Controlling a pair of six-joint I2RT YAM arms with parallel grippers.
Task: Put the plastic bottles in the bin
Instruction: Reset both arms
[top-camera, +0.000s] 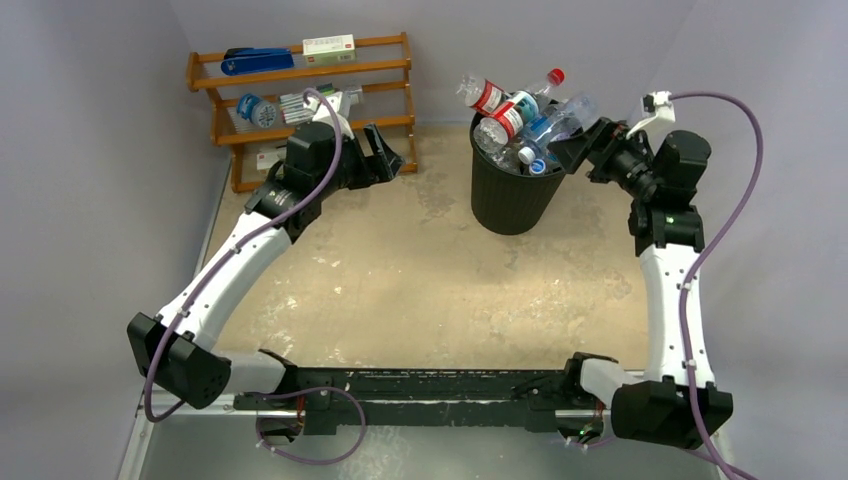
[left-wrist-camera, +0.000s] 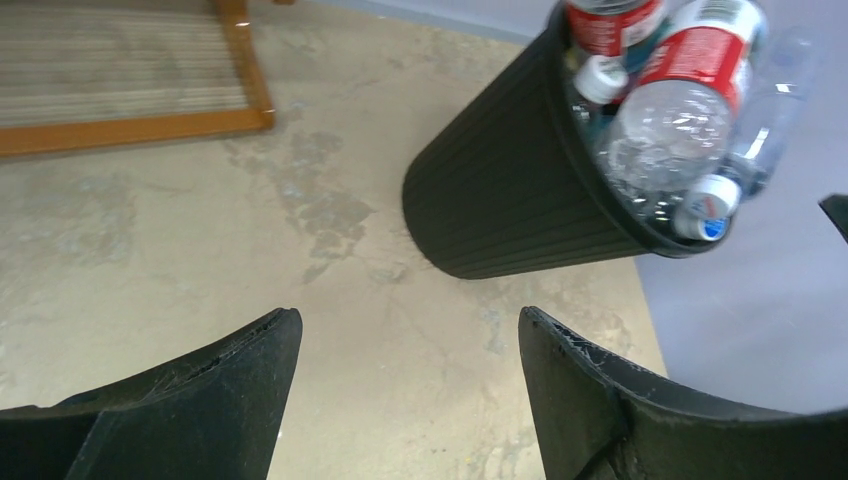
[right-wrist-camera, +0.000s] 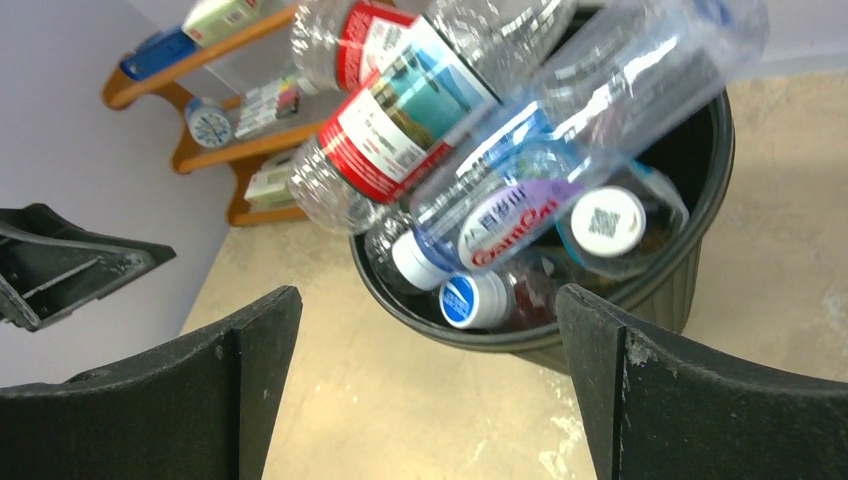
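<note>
- Your right fingers (right-wrist-camera: 660, 400) are spread wide and empty — the bin (top-camera: 515, 200) sits just ahead of them, near the table's (top-camera: 400, 280) far edge.
- The plastic bottles (top-camera: 520, 115) lie heaped in it, slanting above the rim.
- Your left fingers (left-wrist-camera: 200, 400), also spread and empty, are farther off, by the shelf rack (top-camera: 300, 70).

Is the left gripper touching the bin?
Apart. The left wrist view shows bare tabletop between the open left gripper and the bin.

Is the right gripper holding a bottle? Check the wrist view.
No: the right gripper stands wide open with nothing between its fingers, while the plastic bottles lie heaped in the bin.
</note>
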